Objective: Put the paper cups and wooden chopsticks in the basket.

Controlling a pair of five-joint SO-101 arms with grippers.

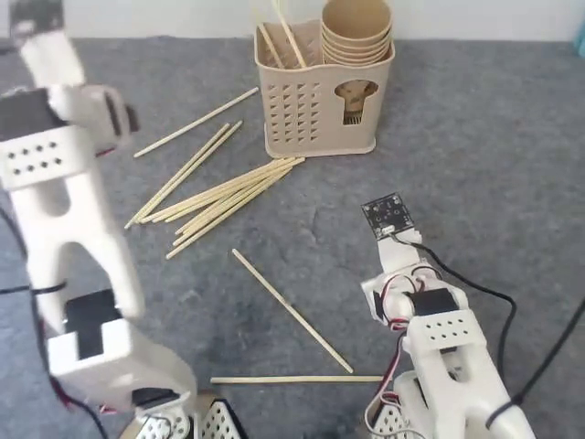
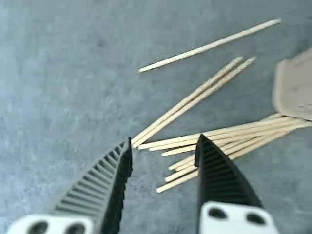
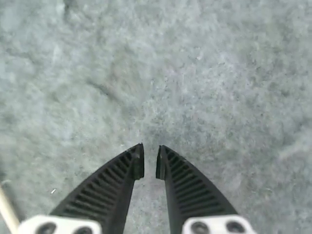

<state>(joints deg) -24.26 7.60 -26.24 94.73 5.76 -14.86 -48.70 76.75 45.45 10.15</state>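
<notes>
Chopsticks (image 1: 224,190) lie scattered on the surface (image 1: 475,165) near-left of the basket (image 1: 311,119) holding paper cups (image 1: 356,32); left pincer (image 2: 165,140) wide above the sticks, right pincer (image 3: 150,147) narrowed to a slit, empty.

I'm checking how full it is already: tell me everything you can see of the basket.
The basket is a beige, plastic-looking holder standing upright on the grey table at the far side. Its walls are pierced with rows of small holes, and the front has one larger cut-out. Inside, a stack of paper cups fills one side and a few wooden chopsticks lean in the other, sticking out above the rim. The ends of a loose chopstick pile reach its base; whether they touch is unclear.
</notes>
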